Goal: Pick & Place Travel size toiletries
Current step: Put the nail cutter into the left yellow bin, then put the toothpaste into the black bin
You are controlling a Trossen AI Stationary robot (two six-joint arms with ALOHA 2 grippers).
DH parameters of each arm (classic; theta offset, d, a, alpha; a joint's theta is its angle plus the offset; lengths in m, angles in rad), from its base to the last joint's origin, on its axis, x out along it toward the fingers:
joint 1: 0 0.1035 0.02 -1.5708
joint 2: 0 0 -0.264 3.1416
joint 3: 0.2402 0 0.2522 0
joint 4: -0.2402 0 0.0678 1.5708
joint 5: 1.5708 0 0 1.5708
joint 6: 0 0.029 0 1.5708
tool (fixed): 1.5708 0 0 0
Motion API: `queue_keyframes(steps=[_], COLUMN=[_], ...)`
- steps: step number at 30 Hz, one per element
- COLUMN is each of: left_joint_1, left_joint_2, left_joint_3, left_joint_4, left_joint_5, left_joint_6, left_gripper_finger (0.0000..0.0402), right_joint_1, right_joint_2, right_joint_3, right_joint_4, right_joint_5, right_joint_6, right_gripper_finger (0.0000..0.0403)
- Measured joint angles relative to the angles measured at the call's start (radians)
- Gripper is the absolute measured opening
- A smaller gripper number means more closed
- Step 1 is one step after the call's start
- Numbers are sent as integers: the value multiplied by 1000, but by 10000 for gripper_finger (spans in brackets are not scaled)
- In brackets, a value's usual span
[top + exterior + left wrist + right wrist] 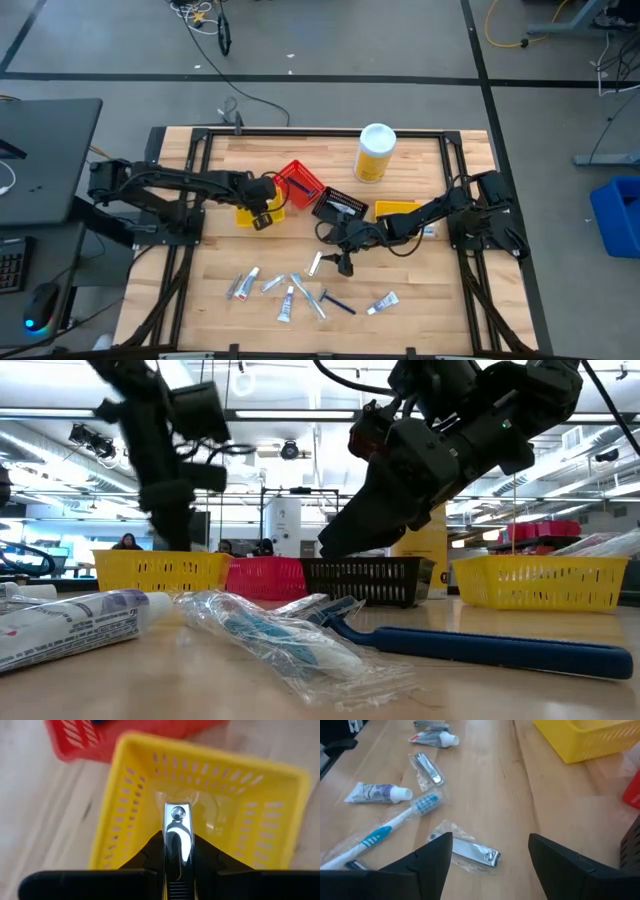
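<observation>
Over the yellow bin (130, 795), left claw (177, 862) grips a nail clipper (177, 837); right claw (490, 851) gapes wide.

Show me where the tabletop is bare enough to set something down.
Bare wood lies between the yellow bottle and the table's left rail, and right of the tube. Crowded: the bins around the red bin and the toiletries cluster.

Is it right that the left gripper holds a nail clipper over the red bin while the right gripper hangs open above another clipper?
Not quite: the left gripper holds the nail clipper over the yellow bin, not the red one, as the left wrist view shows. The right gripper does hang open above another clipper.
</observation>
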Motion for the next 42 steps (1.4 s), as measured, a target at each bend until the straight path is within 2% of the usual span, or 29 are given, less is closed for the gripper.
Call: queue_keyframes(steps=[6, 10, 19, 23, 27, 35, 39, 42], left_joint_1=[22, 21, 19, 9, -15, -137, -241, -330], left_joint_2=[0, 0, -1, -41, -146, -381, -405, -380], left_joint_3=[-108, -114, -114, -114, -114, -113, -113, -112], left_joint_4=[109, 119, 139, 135, 134, 176, 272, 357], left_joint_5=[5, 5, 5, 12, 12, 12, 4, -16], left_joint_6=[-5, -1, -37, -55, -57, -130, -136, -137], left_gripper_finger=[69, 89, 118, 119, 112, 99, 98, 98], right_joint_1=[0, 0, 0, 4, 5, 17, 40, 59], right_joint_2=[0, 0, 0, 1, 1, 1, 1, 1], right_joint_3=[0, 0, 0, 0, 0, 0, 0, 13], right_joint_4=[-6, -6, -104, -111, -90, -58, -28, -70], right_joint_5=[-8, -51, -53, -54, -77, -156, -158, -159], right_joint_6=[0, 5, 28, 49, -1, -20, -40, 1], right_gripper_finger=[261, 267, 288, 284, 275, 259, 247, 240])
